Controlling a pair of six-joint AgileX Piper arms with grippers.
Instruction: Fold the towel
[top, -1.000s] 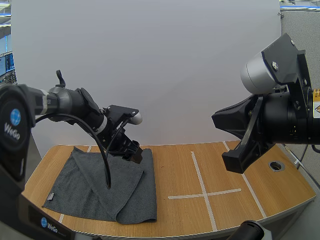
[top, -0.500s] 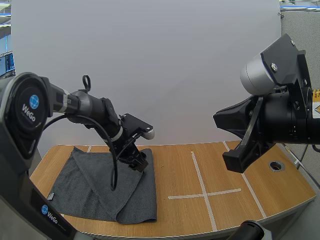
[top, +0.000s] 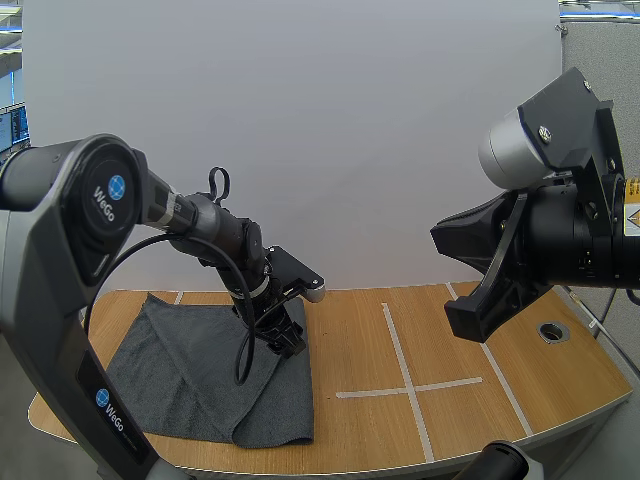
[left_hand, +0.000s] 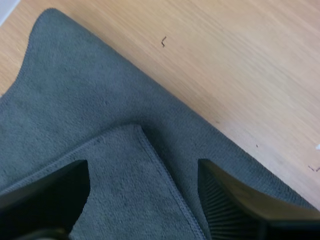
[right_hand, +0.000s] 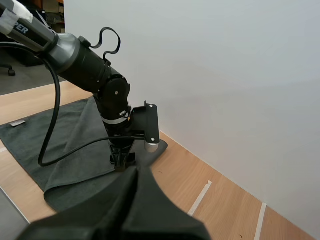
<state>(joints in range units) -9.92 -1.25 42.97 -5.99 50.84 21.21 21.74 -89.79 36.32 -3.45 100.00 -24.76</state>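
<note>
Grey fleecy towel (top: 185, 372), stitched hem; left claw (left_hand: 142, 172) spread above it.

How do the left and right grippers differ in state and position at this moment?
The left gripper is open wide; the right gripper is shut into one dark wedge. The left gripper is low over the towel, just above a folded-over corner; the right gripper is held away from the towel, facing it from a distance. Both hold nothing.
</note>
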